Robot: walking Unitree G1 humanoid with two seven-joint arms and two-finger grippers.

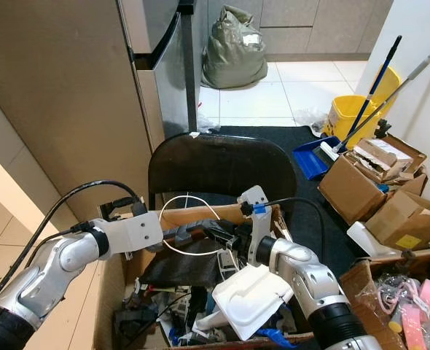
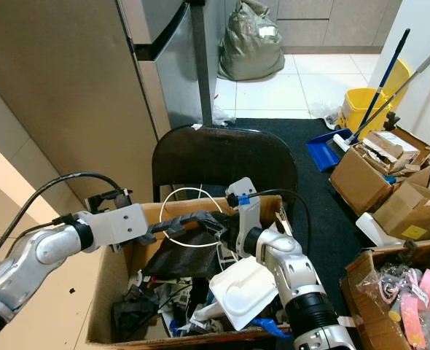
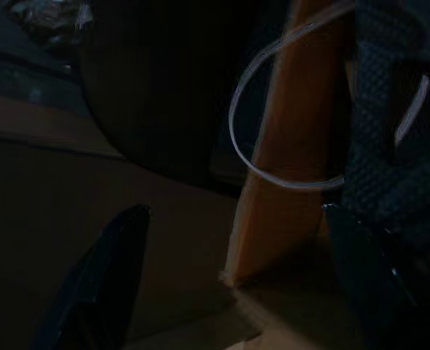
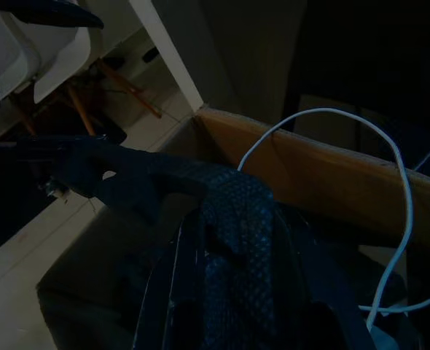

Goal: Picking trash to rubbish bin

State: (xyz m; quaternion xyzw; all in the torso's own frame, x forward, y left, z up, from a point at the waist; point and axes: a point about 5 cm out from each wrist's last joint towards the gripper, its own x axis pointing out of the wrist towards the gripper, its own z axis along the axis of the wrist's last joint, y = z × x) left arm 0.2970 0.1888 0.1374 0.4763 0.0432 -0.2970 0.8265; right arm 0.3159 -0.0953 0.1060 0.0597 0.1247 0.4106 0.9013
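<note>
At about nine o'clock, the left gripper [image 2: 151, 232] is held level over the open brown cardboard box of rubbish [image 2: 111, 286], just inside its left wall. In the dim left wrist view its black fingers [image 3: 102, 281] are seen set apart, with nothing held between them. Just beyond its tip, at the centre, a dark mesh-patterned fabric strip [image 2: 189, 219] is draped above the box's far rim, and a thin white wire loop [image 2: 177, 195] is arched over that rim. From the four o'clock side, the right gripper [image 1: 216, 235] is seen closed around the strip's other end, though the wrist picture is too dark for certainty. A white moulded plastic tray [image 1: 253, 300] is tilted against the right forearm. Directly behind the box, at twelve o'clock, a black round-backed chair [image 1: 222, 164] is pressed close, so little room is left there. To the right, at two o'clock, bare dark carpet [image 2: 324, 200] is open before stacked cardboard cartons [image 1: 375, 182].
</note>
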